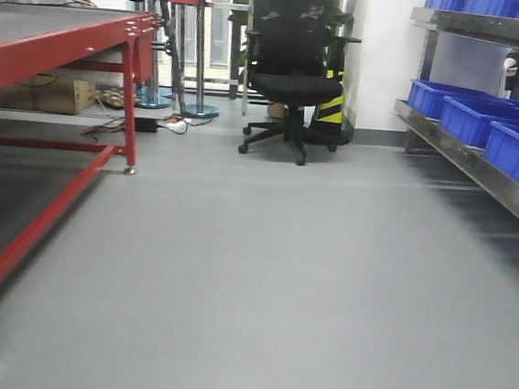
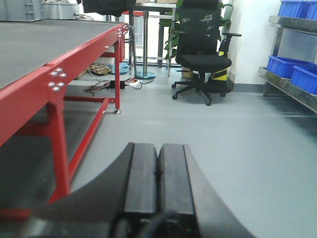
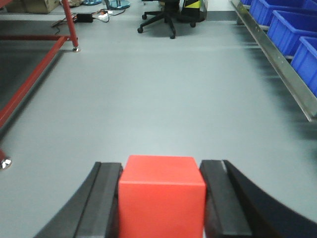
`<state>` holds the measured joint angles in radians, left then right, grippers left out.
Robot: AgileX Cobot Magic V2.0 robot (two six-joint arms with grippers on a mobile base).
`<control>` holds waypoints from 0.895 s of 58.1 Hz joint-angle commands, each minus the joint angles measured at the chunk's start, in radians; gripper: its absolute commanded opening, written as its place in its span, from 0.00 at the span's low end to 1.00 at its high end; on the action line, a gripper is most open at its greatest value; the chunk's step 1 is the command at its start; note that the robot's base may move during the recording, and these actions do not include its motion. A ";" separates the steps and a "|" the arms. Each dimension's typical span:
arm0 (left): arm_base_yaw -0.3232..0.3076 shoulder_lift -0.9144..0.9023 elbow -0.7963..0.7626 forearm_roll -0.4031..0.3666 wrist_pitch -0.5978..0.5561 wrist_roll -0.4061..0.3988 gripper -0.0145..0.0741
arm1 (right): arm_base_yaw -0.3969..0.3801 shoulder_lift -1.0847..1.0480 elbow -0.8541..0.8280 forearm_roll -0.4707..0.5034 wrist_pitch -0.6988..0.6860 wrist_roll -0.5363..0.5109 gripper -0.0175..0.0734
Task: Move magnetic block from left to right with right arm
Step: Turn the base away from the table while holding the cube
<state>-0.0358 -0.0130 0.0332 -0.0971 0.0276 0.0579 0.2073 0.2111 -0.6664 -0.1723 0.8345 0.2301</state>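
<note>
Bright-red, smooth-faced magnetic block (image 3: 162,198) sits squarely inside the wide black two-finger right gripper (image 3: 162,171), whose flat pads press its left and right faces, above the grey floor (image 3: 163,99). The black left gripper (image 2: 158,168) is pressed together, empty. The rightward carry likely needs no regrasp.

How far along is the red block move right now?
Pickup looks done: the magnetic block sits clamped in the right gripper. The carry is in hand. Left to do: setting it down on the right and releasing. The left gripper is shut, empty.
</note>
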 commanded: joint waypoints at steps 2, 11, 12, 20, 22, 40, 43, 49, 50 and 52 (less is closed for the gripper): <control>0.001 -0.010 0.008 -0.005 -0.085 -0.006 0.02 | 0.004 0.014 -0.028 -0.014 -0.084 -0.007 0.40; 0.001 -0.010 0.008 -0.005 -0.085 -0.006 0.02 | 0.004 0.014 -0.028 -0.014 -0.084 -0.007 0.40; 0.001 -0.010 0.008 -0.005 -0.085 -0.006 0.02 | 0.004 0.014 -0.028 -0.014 -0.084 -0.007 0.40; 0.001 -0.010 0.008 -0.005 -0.085 -0.006 0.02 | 0.004 0.014 -0.028 -0.014 -0.084 -0.007 0.40; 0.001 -0.010 0.008 -0.005 -0.085 -0.006 0.02 | 0.004 0.014 -0.028 -0.014 -0.084 -0.007 0.40; 0.001 -0.010 0.008 -0.005 -0.085 -0.006 0.02 | 0.004 0.014 -0.028 -0.014 -0.084 -0.007 0.40; 0.001 -0.010 0.008 -0.005 -0.085 -0.006 0.02 | 0.004 0.014 -0.028 -0.014 -0.084 -0.007 0.40; 0.001 -0.010 0.008 -0.005 -0.085 -0.006 0.02 | 0.004 0.014 -0.028 -0.014 -0.084 -0.007 0.40; 0.001 -0.010 0.008 -0.005 -0.085 -0.006 0.02 | 0.004 0.014 -0.028 -0.014 -0.084 -0.007 0.40; 0.001 -0.010 0.008 -0.005 -0.085 -0.006 0.02 | 0.004 0.014 -0.028 -0.014 -0.084 -0.007 0.40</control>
<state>-0.0358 -0.0130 0.0332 -0.0971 0.0276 0.0579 0.2073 0.2111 -0.6664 -0.1723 0.8345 0.2301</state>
